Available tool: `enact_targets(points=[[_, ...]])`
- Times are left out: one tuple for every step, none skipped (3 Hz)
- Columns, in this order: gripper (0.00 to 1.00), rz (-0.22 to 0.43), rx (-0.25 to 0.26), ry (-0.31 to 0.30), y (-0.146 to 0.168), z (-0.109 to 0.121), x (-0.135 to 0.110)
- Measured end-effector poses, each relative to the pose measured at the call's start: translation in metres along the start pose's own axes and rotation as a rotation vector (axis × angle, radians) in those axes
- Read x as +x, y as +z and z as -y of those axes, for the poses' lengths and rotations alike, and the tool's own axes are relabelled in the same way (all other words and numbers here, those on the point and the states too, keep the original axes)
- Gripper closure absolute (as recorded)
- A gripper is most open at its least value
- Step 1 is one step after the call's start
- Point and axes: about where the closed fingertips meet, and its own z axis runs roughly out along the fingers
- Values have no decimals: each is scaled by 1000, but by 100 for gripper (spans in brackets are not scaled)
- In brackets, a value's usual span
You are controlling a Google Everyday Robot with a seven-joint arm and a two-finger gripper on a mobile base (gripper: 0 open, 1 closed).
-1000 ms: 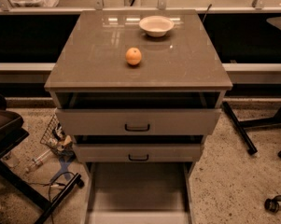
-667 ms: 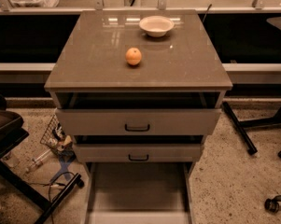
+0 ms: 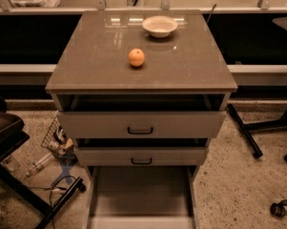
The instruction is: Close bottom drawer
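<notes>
The bottom drawer is pulled far out of the taupe-grey cabinet; its long shallow tray runs to the lower edge of the view, and its front and handle are cut off there. Above it the middle drawer and the top drawer, each with a black handle, stand partly open. My gripper is not in view.
An orange and a white bowl sit on the cabinet top. A dark stand, a wire basket with clutter and cables lie on the floor at left. Chair legs and castors are at right.
</notes>
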Motion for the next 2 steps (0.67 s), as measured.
enact_targets(points=[[100, 52, -11, -18, 27, 22, -5], [100, 80, -9, -45, 40, 41, -16]])
